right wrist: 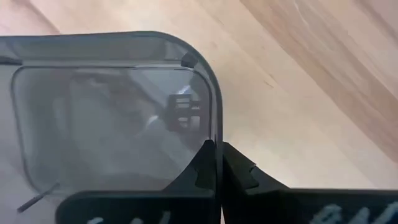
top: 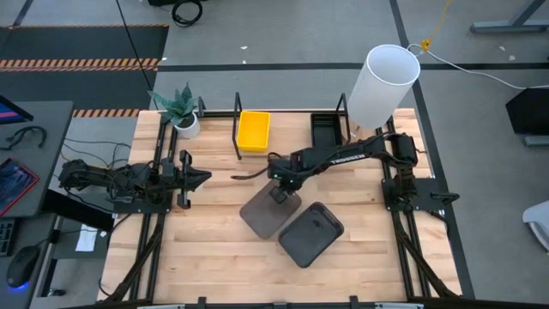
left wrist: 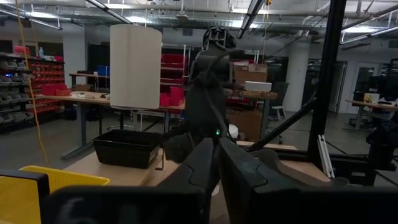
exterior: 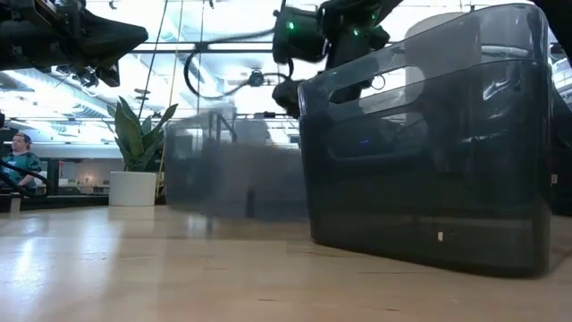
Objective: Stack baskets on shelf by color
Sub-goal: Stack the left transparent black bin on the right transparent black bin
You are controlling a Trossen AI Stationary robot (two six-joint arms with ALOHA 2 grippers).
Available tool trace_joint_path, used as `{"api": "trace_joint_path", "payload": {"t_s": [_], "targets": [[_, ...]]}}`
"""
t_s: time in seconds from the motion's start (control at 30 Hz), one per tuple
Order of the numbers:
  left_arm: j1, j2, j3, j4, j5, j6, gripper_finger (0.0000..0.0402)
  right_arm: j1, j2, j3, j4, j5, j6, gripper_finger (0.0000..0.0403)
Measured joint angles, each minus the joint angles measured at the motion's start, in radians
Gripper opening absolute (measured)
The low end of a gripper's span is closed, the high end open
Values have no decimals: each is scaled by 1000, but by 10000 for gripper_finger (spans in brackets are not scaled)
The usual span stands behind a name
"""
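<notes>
The right gripper (top: pixel 281 192) reaches across from the 3 o'clock side of the worktop (top: pixel 214 257) to its middle, jaws pinched together on the rim of a dark grey basket (top: pixel 268 215); the right wrist view shows the two fingers (right wrist: pixel 205 171) closed over that basket's thin wall (right wrist: pixel 216 112) near a rounded corner. A second dark grey basket (top: pixel 310 233) lies just beside it toward 4 o'clock, the two touching or nearly so, both turned diagonally to the worktop's edges. The shelf (top: pixel 292 112) stands along the 12 o'clock edge, holding a yellow basket (top: pixel 253 130) in its left part and a black basket (top: pixel 327 129) toward its right end. From the jaws, the open bay between those two lies at about 12 o'clock, but the held basket probably needs lifting onto the second dark grey one first. The left gripper (top: pixel 196 178) waits at 9 o'clock, jaws together, farther from both grey baskets.
</notes>
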Motion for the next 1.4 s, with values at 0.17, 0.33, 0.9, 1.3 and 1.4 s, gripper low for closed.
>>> {"api": "trace_joint_path", "payload": {"t_s": [0.17, 0.33, 0.9, 1.3, 1.4], "targets": [[0, 0, 0, 0, 0, 0, 26, -4, -21, 107, -39, -33, -21, 2], [0, 0, 0, 0, 0, 0, 29, 2, -61, 250, -214, -79, -61, 2], [0, 0, 0, 0, 0, 0, 27, 185, -388, 117, -496, 32, 175, 0], [0, 0, 0, 0, 0, 0, 31, 308, -502, -67, -425, 15, 368, 0], [0, 0, 0, 0, 0, 0, 27, 321, -502, -85, -428, 14, 385, 0]]}}
